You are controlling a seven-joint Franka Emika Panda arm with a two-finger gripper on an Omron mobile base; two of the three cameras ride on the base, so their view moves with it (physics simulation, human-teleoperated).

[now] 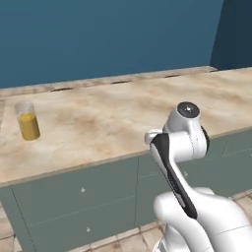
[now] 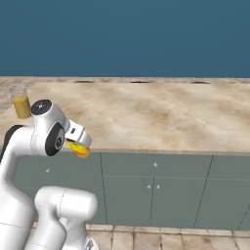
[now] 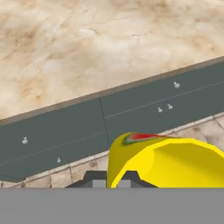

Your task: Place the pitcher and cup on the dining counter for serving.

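The clear pitcher with orange-yellow liquid stands upright at the far left of the dining counter. My gripper is shut on the yellow cup, whose rim carries a red mark. The cup hangs in front of the counter's front edge, higher than the countertop, above the floor and off the countertop. It lies well to the right of the pitcher.
Grey-green drawer cabinets run under the counter, with tan floor tiles at their foot. A dark blue wall stands behind the counter. My own arm blocks part of the counter edge in the left base view.
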